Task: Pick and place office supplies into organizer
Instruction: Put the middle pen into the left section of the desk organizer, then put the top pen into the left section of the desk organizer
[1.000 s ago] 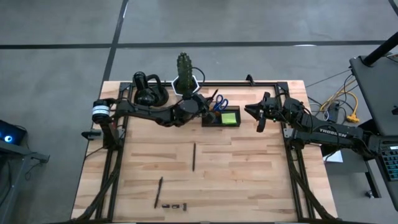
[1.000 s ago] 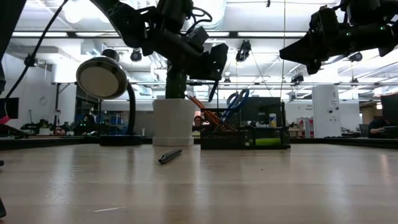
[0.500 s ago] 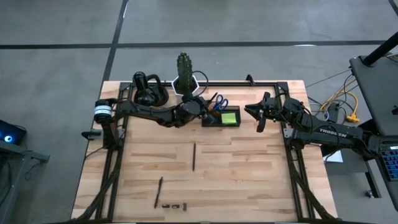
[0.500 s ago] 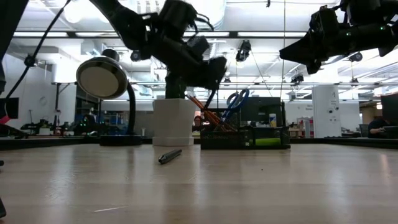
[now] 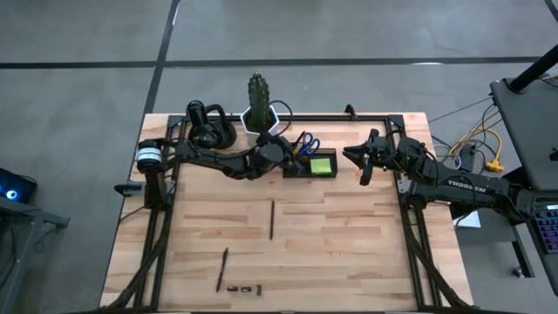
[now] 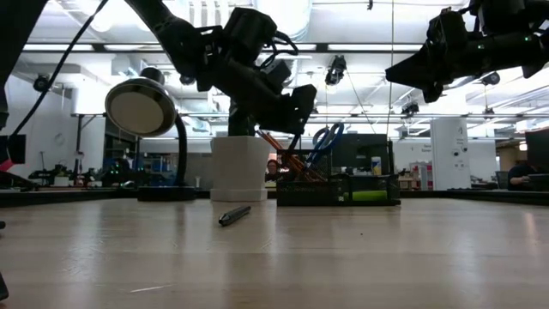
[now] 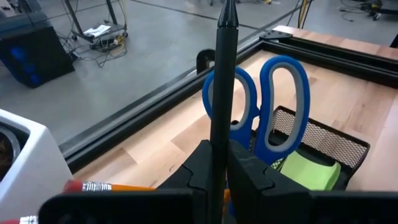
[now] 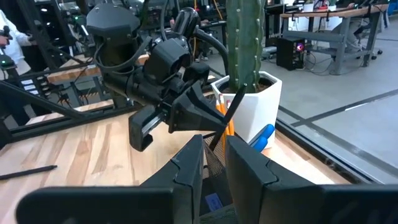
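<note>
My left gripper point(image 5: 283, 153) is shut on a dark pen point(image 7: 221, 74) just above the left end of the organizer point(image 5: 311, 165), a dark mesh box at the table's far middle. Blue-handled scissors point(image 7: 273, 99) and orange pencils point(image 6: 283, 154) stand in the organizer, and a lime-green sticky-note pad point(image 5: 322, 164) lies in it. Two more dark pens point(image 5: 271, 219) point(image 5: 223, 268) and small black clips point(image 5: 244, 287) lie on the table. My right gripper point(image 5: 362, 158) waits right of the organizer, its fingers a little apart with nothing between them. My left gripper pinches the pen's shaft point(image 7: 216, 146) between its two fingers point(image 8: 200, 118), which come from the table's left, slanting slightly down, and lie across the pen. The pen stands steep and tilted, its upper end point(image 7: 227, 7) above the fingers. The fingers and the organizer hide its lower end.
A white pot with a cactus point(image 5: 259, 112) stands just behind the left gripper. A black rounded lamp-like gadget point(image 5: 207, 127) sits at the far left. A black frame point(image 5: 410, 218) runs around the table's edges. Bare wood lies in the middle and near right.
My left gripper has sunk a little toward the organizer and tipped its nose downward, still shut on the pen, which has come down with it.
</note>
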You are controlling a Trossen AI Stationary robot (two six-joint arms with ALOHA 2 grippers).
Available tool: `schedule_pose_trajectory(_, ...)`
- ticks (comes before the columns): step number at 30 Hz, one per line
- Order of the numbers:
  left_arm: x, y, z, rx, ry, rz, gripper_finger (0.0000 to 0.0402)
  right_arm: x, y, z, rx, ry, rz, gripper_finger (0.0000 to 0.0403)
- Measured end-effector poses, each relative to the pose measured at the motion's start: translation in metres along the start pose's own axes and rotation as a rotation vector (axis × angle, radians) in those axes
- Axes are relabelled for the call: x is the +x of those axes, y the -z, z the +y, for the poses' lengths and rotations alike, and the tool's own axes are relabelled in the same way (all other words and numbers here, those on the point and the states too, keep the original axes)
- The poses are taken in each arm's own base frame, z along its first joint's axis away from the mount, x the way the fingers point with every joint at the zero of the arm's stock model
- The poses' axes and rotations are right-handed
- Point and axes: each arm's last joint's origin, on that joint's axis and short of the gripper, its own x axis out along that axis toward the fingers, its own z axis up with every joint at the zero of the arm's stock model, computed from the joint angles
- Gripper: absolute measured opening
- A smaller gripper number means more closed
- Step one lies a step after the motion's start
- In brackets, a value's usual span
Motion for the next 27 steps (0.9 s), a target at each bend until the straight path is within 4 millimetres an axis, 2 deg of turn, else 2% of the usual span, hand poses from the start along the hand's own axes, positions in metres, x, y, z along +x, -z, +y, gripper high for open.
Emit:
schedule_pose_trajectory(8,0.0,0.0,0.0,0.0,0.005,0.001,0.0019,0.0,0.0,0.0,0.0,0.0,0.0,0.0057)
schedule_pose_trajectory(19,0.0,0.0,-0.001,0.0,0.024,0.005,0.0107,0.0,0.0,0.0,0.0,0.0,0.0,0.0057)
schedule_pose_trajectory(24,-0.002,-0.003,-0.002,-0.005,0.031,-0.002,0.0126,0.0,0.0,0.0,0.0,-0.001,0.0,0.0057)
schedule_pose_trajectory(27,-0.009,-0.014,-0.007,-0.018,0.084,-0.024,0.0128,0.0,0.0,0.0,0.0,-0.001,0.0,0.0057)
